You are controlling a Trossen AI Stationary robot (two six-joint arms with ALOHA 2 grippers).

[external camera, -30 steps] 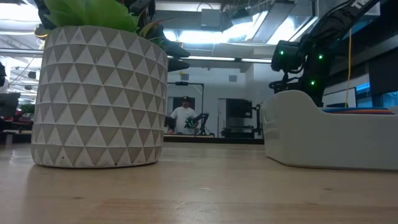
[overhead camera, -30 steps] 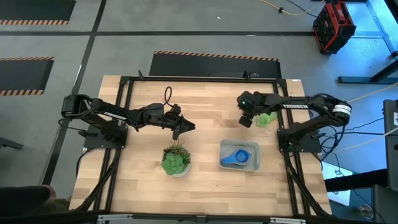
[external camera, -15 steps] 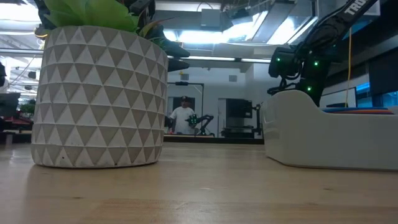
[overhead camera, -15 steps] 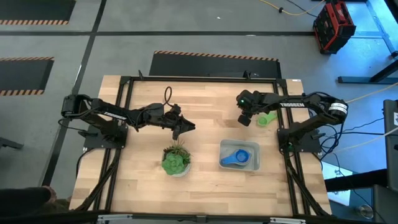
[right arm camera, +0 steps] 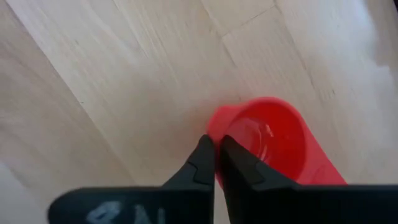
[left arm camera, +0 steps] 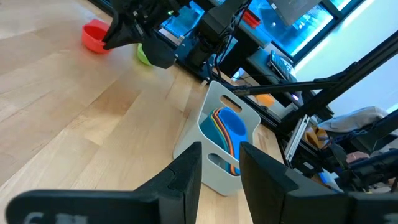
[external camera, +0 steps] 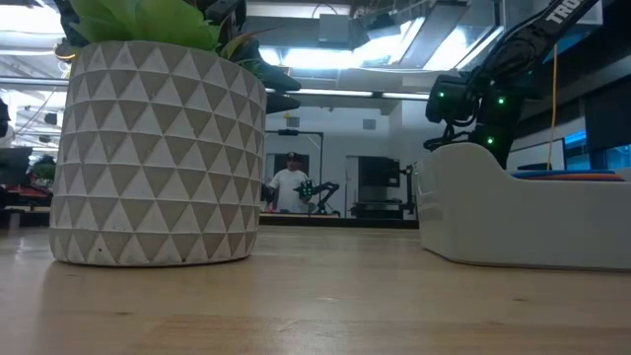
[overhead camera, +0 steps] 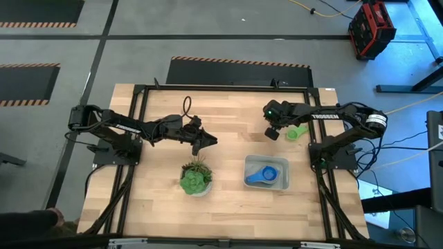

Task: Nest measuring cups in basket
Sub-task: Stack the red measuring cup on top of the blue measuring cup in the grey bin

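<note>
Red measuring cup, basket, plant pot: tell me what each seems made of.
Red measuring cup: probably glossy plastic; bright highlights inside its bowl.
Basket: likely matte grey-white plastic; smooth moulded walls, slotted cut-outs.
Plant pot: perhaps ceramic or concrete; matte, with raised triangle relief.

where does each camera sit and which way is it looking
High view: above the table, looking straight down; both arms show, left pincer near the plant.
Low view: at tabletop height, looking level past the plant pot; the right arm hangs behind the basket.
Left wrist view: looks past its own fingers at the basket.
Right wrist view: looks down its shut pincer at the red cup.
Shared: the left wrist and high views both show the green cup.
</note>
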